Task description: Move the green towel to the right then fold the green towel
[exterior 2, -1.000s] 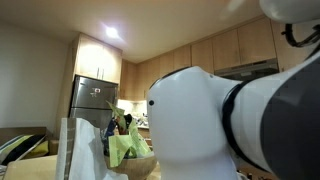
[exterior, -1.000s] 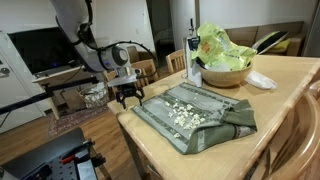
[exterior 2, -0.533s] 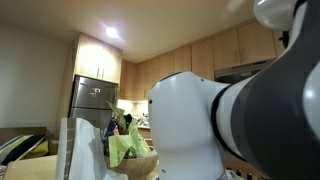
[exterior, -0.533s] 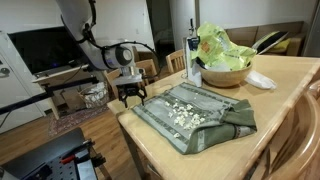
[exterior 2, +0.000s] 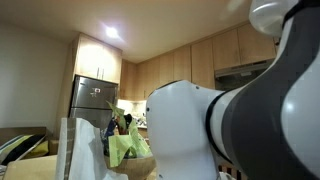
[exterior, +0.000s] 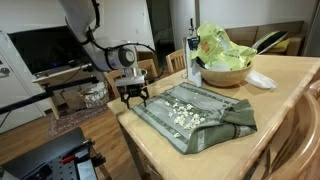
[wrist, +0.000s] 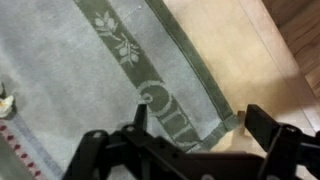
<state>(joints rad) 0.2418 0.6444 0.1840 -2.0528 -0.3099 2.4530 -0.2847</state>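
Note:
The green towel point(exterior: 195, 115) lies only partly flat on the wooden table point(exterior: 290, 100), its pale speckled panel facing up, in an exterior view. My gripper point(exterior: 133, 97) hangs at the towel's near-left corner, just over the table's edge. In the wrist view the towel point(wrist: 90, 70) fills the left side, showing a darker green border with a leaf pattern. The gripper point(wrist: 200, 115) is open, and the towel's corner lies between the two fingers with nothing gripped. In the exterior view from behind the robot, the arm's white body hides the towel.
Behind the towel stands a wooden bowl point(exterior: 225, 72) with a green plastic bag in it, and next to it an upright white thing point(exterior: 192, 62) and a white crumpled thing point(exterior: 262, 80). The table's left edge point(exterior: 130, 125) runs close under the gripper. The same bowl point(exterior 2: 135, 163) shows beside the robot's body.
The gripper has shifted a little to the right, closer over the towel's corner. It has stayed open, and the towel has not moved.

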